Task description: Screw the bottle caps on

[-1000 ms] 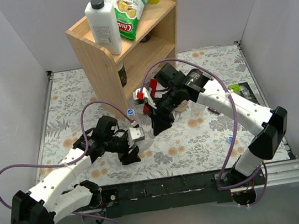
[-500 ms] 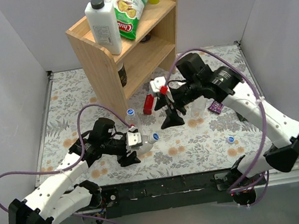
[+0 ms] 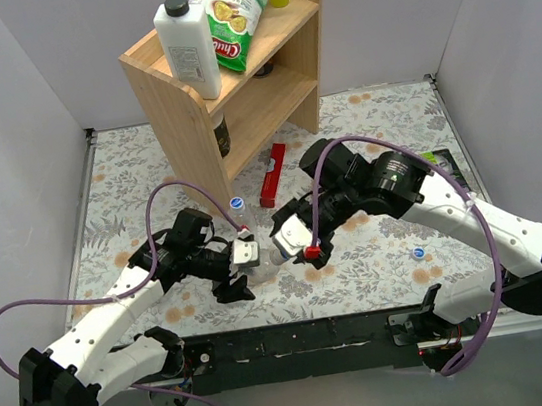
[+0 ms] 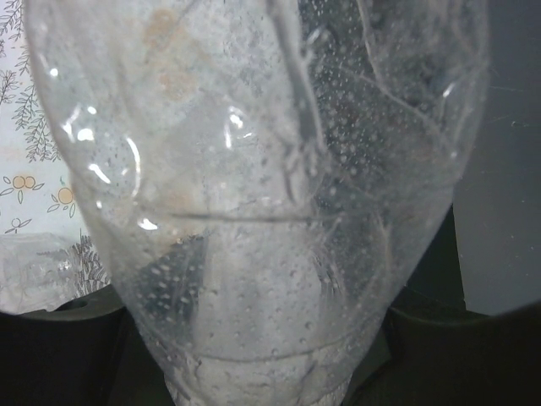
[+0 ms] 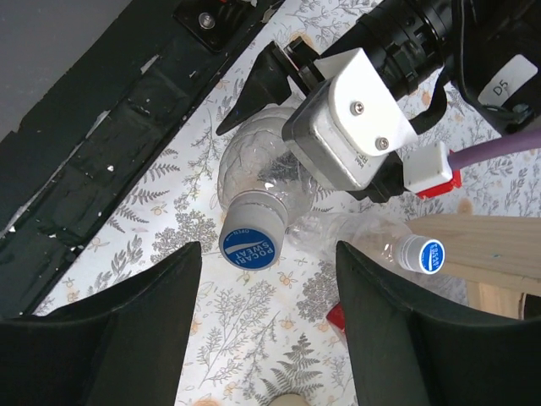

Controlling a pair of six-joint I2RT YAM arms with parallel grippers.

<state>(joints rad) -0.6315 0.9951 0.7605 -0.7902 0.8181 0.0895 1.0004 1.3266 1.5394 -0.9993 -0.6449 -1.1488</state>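
Left tool [image 3: 243, 270] grips 1 capped bottle [image 5: 262, 179]; right tool [image 5: 267, 279] hovers wide open.

Pale walls [image 3: 8, 129] are boxing in the bench [image 3: 125, 173] on 3 sides, w/ floral cloth [image 3: 389, 111] covering it & a wooden shelf unit [image 3: 184, 124] standing at back.

Loose cap [image 3: 418, 253] right of held bottle [image 5: 249, 182]
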